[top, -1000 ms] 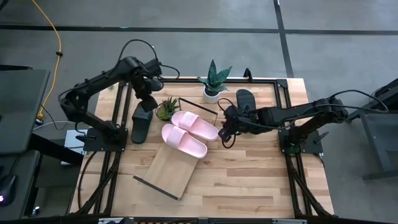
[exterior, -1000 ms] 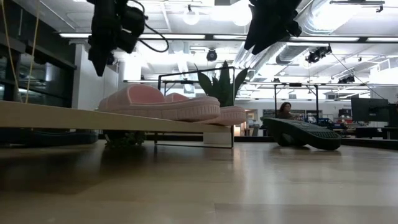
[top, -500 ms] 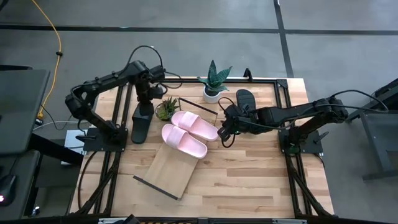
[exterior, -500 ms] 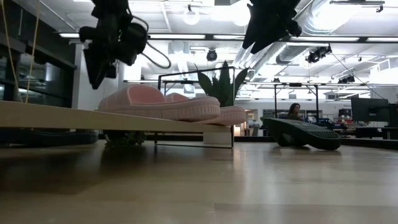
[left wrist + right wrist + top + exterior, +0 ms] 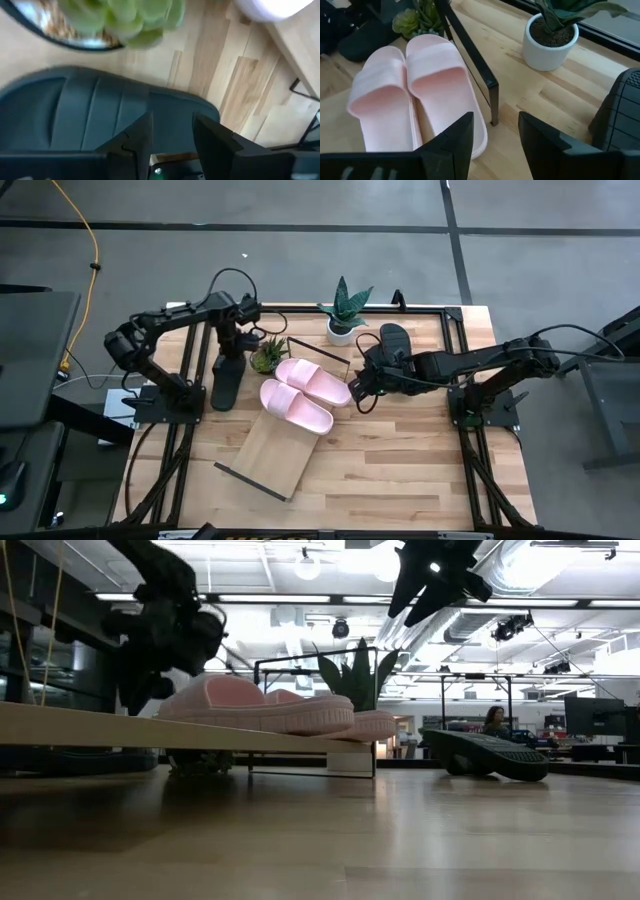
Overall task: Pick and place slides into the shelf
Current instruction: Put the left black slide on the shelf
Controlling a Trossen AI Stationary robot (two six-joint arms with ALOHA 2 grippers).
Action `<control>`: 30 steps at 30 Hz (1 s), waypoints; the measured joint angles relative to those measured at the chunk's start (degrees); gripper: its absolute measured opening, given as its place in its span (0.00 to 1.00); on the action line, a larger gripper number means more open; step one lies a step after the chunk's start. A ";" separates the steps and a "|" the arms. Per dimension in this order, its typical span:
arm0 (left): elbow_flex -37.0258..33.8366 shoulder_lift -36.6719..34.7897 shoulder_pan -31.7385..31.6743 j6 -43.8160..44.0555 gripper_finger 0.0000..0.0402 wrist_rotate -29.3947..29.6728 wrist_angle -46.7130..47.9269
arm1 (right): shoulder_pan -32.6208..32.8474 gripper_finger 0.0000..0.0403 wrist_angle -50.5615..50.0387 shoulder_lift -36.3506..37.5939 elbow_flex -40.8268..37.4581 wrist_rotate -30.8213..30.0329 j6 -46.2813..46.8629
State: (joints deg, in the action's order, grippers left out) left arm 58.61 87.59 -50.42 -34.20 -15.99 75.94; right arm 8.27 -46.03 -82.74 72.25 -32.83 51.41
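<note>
Since a second ago your left gripper [image 5: 231,340] has dropped, jaws parted and empty, directly over the black slide [image 5: 226,377], whose long axis runs straight ahead beneath the fingers [image 5: 132,140], off the shelf [image 5: 270,452]; the right arm waits farther away.

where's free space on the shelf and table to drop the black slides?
Shelf: its near half, below the pink slides, is bare. Table: the whole near-right stretch is bare. Crowded along the far edge: left black slide under the left gripper, succulent, potted plant, right black slide, right gripper.
</note>
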 joint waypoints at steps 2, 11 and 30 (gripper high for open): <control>-1.39 0.00 -1.21 -0.61 0.31 0.06 -0.78 | 0.00 0.36 -0.01 0.00 0.00 0.01 0.43; -2.04 -3.02 -4.89 -2.49 0.31 1.01 -3.08 | 0.00 0.36 0.00 -0.35 0.00 -1.31 0.66; -2.04 -3.54 -5.46 -6.73 0.31 10.21 -6.65 | 0.13 0.36 6.07 -7.25 0.00 2.72 -0.49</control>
State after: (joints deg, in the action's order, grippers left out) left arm 56.58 84.05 -55.88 -40.93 -5.78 69.29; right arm 8.40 -39.96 -90.00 72.25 -30.11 50.92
